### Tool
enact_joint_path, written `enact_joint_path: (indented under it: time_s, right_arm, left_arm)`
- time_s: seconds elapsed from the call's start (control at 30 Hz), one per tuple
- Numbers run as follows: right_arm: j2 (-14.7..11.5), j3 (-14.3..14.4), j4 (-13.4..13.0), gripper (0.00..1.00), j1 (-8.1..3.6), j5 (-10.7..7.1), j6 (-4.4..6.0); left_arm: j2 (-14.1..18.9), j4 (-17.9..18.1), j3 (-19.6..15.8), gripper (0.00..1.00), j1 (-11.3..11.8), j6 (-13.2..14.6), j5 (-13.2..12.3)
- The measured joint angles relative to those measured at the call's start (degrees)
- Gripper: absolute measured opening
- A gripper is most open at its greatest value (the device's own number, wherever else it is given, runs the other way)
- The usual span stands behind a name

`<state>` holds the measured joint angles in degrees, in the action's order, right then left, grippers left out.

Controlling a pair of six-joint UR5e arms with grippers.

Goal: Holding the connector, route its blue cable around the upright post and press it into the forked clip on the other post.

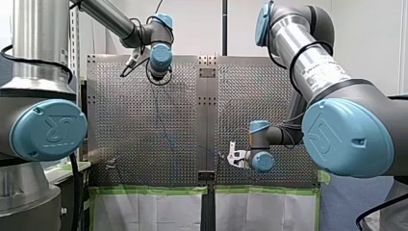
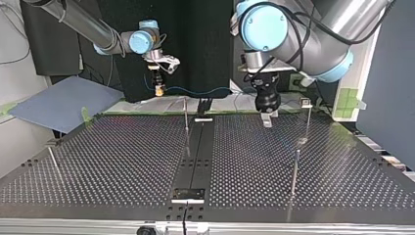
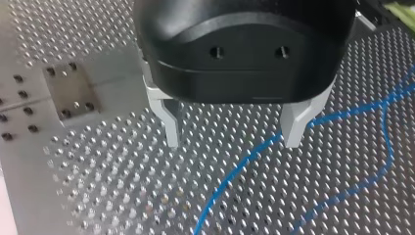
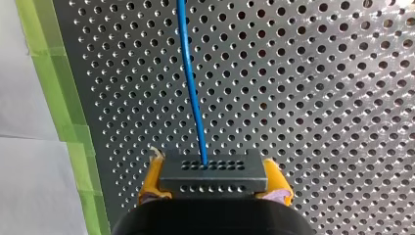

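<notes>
- My right hand [image 4: 213, 169] is clamped shut on the connector [image 4: 213, 178], a dark block with rows of small holes. Yellow pads [image 4: 149, 183] press on it from either side.
- The blue cable [image 4: 192, 88] leaves the connector's face and runs straight ahead of that hand over the perforated counter [image 4: 318, 98].
- In the top view, my right hand hangs above the counter's far edge, at about 11 o'clock from the counter's middle. The cable trails off from it toward 3 o'clock.
- My left hand [image 3: 232, 134] is spread wide and holds nothing. The cable passes below it, close by one of its metal fingers [image 3: 171, 129].
- In the top view, my left hand sits at about 1 o'clock from the counter's middle.
- A thin upright post [image 2: 186, 122] stands at 12 o'clock, between the two hands.
- A second post [image 2: 308, 122] stands near my left hand, on its 3 o'clock side.
</notes>
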<state>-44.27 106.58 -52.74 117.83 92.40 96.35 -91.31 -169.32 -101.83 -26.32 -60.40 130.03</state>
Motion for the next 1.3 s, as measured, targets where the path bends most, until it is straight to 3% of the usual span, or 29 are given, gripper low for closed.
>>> enact_joint_path:
  time_s: [0.5, 0.97, 1.3]
  right_arm:
    - [0.0, 0.0, -0.1, 0.00, 0.18, 0.04, 0.08]
    - [0.0, 0.0, 0.0, 0.00, 0.34, 0.01, 0.09]
    - [0.0, 0.0, -0.1, 0.00, 0.41, 0.06, 0.12]
  left_arm:
    - [-1.0, 2.6, 0.1, 0.99, 0.7, 6.8, 7.4]
    - [-1.9, 2.0, 1.1, 0.99, 0.9, 5.1, 2.0]
    - [-1.9, 3.2, 1.6, 0.99, 2.1, 5.4, 2.1]
